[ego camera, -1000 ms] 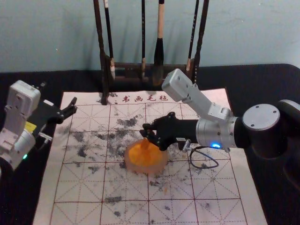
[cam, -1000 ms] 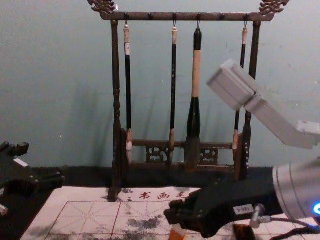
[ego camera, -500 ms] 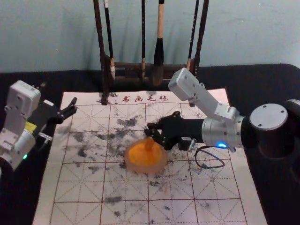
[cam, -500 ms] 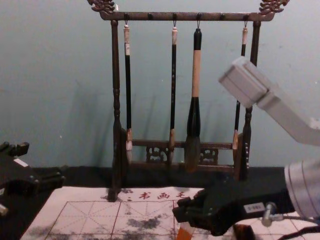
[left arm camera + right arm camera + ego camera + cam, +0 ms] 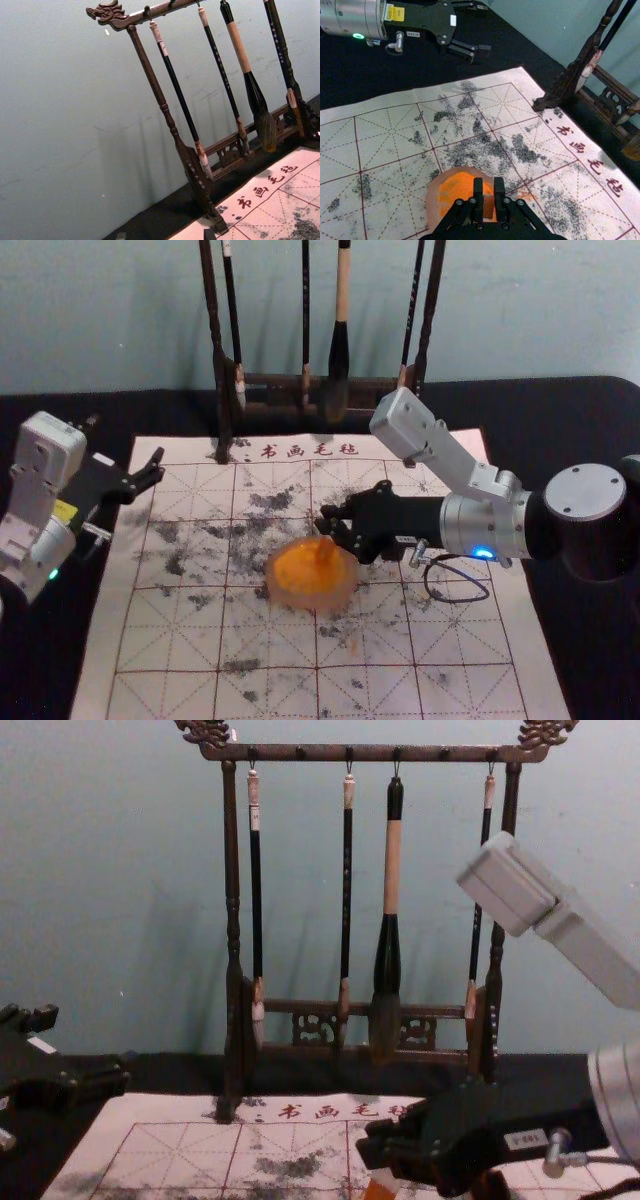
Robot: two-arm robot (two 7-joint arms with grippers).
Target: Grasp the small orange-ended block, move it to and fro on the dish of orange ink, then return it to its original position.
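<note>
While right hand (image 5: 326, 520) grips, brushes (image 5: 392, 870) hang.

The black table (image 5: 575, 410) bears a gridded mat (image 5: 265, 642) and brush rack (image 5: 320, 753).

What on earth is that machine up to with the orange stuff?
The robot is working a small block in orange ink. Its right gripper pinches the block over the ink dish, orange end down. The left gripper waits open beyond the mat's left edge, and brushes hang from a wooden rack behind. The block is not yet back in its place.
</note>
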